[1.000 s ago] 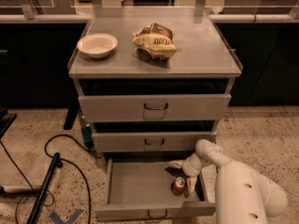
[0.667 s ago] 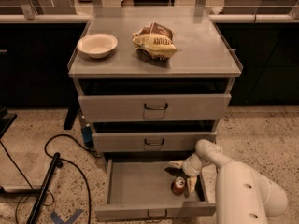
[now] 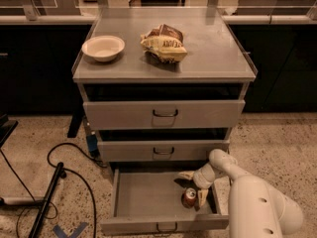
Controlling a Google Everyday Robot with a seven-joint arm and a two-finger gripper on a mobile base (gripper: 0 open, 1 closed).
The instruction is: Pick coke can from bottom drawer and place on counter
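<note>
Red with a silver top, the coke can [image 3: 188,198] is what I look at first in the camera view. It is in the bottom drawer [image 3: 143,197], on the flat grey floor, in the right front part, near the right wall. Its silver end faces up toward the camera, so the long axis runs roughly floor to ceiling. I cannot tell whether it leans a little.

My gripper [image 3: 194,187] is down inside the same drawer, reaching in from the right on the white arm [image 3: 257,207]. The jaws are spread. One pale finger [image 3: 185,175] lies behind the can, pointing left, and the other [image 3: 202,197] hangs just beside the can's right side. I cannot say whether either one touches it.

I count one can, one gripper and three drawers. The bottom drawer is pulled well out. The middle drawer [image 3: 198,150] and the top drawer [image 3: 124,114] sit much further in. Each of the three has one small dark handle centred on its front.

Up on the grey tabletop [image 3: 208,48] I count two things, well apart from the can. One pale bowl [image 3: 103,47] sits near the left edge, and one yellow-and-brown snack bag [image 3: 163,44] sits about mid-width. Black cables [image 3: 64,157] trail over the speckled floor to the left of the cabinet.
</note>
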